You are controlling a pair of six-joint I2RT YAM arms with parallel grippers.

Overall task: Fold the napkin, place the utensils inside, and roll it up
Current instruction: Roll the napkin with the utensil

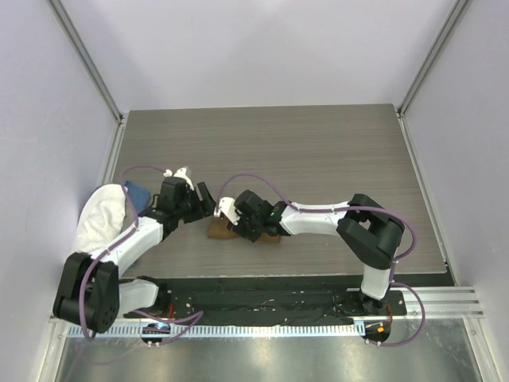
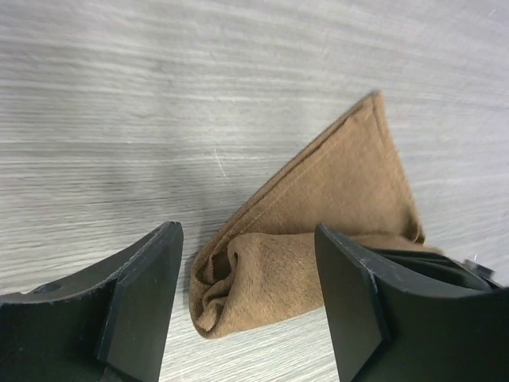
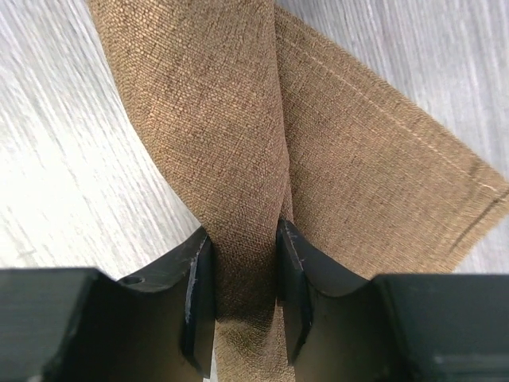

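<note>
The tan-brown napkin (image 1: 274, 237) lies partly rolled near the table's front edge, mostly under my right gripper. In the left wrist view the napkin (image 2: 334, 183) shows a rolled end with a flat triangular flap behind it. My left gripper (image 2: 246, 239) is open, its fingers either side of that rolled end without touching it. In the top view the left gripper (image 1: 204, 200) sits just left of the roll. My right gripper (image 3: 242, 243) is shut on the napkin (image 3: 215, 111), pinching the rolled fold from above. The right gripper (image 1: 236, 223) rests on the roll. No utensils are in sight.
A white cloth (image 1: 99, 219) and a blue cloth (image 1: 139, 193) lie at the table's left edge beside the left arm. Pale walls enclose the wood-grain table (image 1: 318, 151) on three sides. A black base strip (image 1: 262, 298) runs along the near edge.
</note>
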